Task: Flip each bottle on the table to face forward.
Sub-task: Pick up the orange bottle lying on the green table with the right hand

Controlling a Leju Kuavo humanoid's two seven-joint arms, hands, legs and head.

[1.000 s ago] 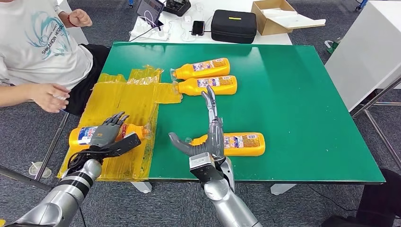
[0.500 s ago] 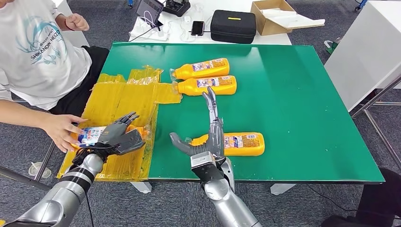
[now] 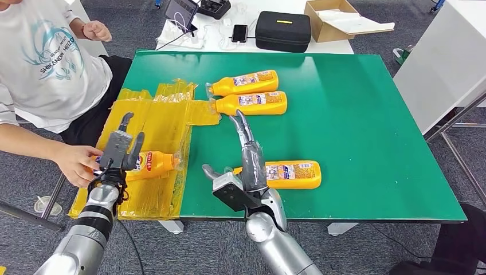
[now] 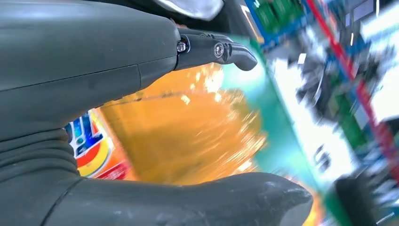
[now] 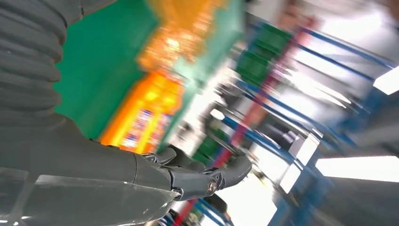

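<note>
**Left hand over the near-left bottle, person's hand on its base**

Your left hand (image 3: 118, 153) sits over the label end of the bottle at about 8 o'clock (image 3: 143, 164) on the table, fingers raised and spread, thumb apart. From the head view you cannot tell whether the palm actually presses on it; the left wrist view shows orange and label between thumb and fingers but is too blurred to settle it. No grip is visible, so treat the hand as holding nothing.

That bottle lies on its side on the yellow plastic sheet (image 3: 155, 120), cap pointing toward 3 o'clock, red label showing. A person's hand (image 3: 77, 164) touches its base from 9 o'clock.

Your right hand (image 3: 243, 172) is empty, fingers straight and spread, thumb out, beside the cap end of the near-centre bottle (image 3: 286, 174), which lies on the green table (image 3: 367, 126) at about 6 o'clock.

Two more bottles, the far one (image 3: 245, 82) and the one just beside it (image 3: 252, 103), lie side by side toward 11 o'clock, labels up.

To do this step well, lift the open left hand away and leave the bottle to the person. The bottle's front label already faces up.
</note>
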